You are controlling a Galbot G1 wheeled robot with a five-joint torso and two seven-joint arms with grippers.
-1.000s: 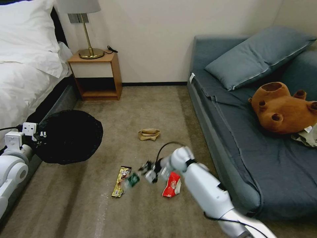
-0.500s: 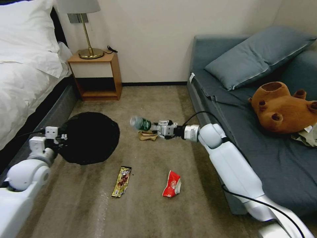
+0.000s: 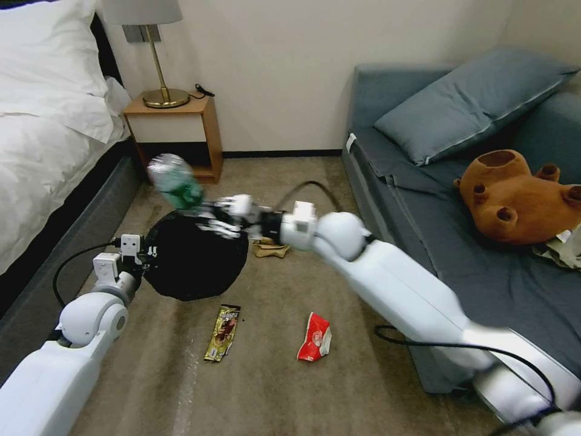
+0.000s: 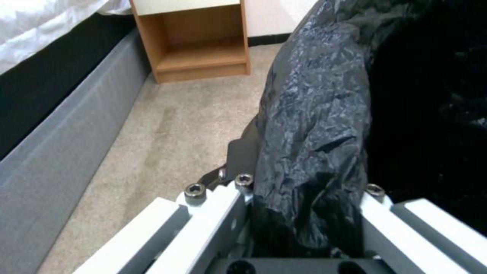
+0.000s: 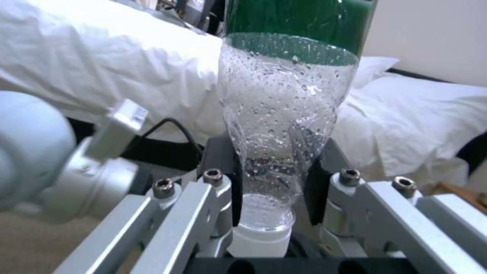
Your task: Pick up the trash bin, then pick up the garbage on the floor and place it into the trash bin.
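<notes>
Trash bin point(image 3: 196, 263) hangs off the floor at the robot's left front, its black liner mouth facing the head camera and tipped toward the robot's right. Left gripper point(image 3: 145, 253) is clamped on the bin's rim; in the left wrist view the crinkled liner point(image 4: 314, 125) is pinched between its two fingers point(image 4: 223, 213).

Nearest litter on the carpet point(image 3: 272, 375): a gold-brown candy wrapper point(image 3: 223, 332), long axis running roughly away from the robot, and a red-and-white snack packet point(image 3: 315, 338) lying flat to its right, the two well apart. Both lie nearer the robot than the bin, and neither gripper touches them.

Right gripper point(image 3: 209, 217) reaches across above the bin's far rim, grasping the clear bottle point(image 3: 175, 180). Bottle's long axis is tilted, body and green label up and toward the bed point(image 3: 42, 139), cap end at the gripper. In the right wrist view the neck and white cap point(image 5: 258, 234) sit between the fingers point(image 5: 223, 205), which close on the neck just above the cap; droplets show inside the clear wall point(image 5: 284, 114). Bottle is over the bin's upper-left edge, not inside.

Tan paper bag point(image 3: 270, 248) lies on the carpet just beyond the right wrist, partly hidden by it.

Farther back: a wooden nightstand point(image 3: 175, 136) against the wall, with a lamp point(image 3: 158, 54) on it.
</notes>
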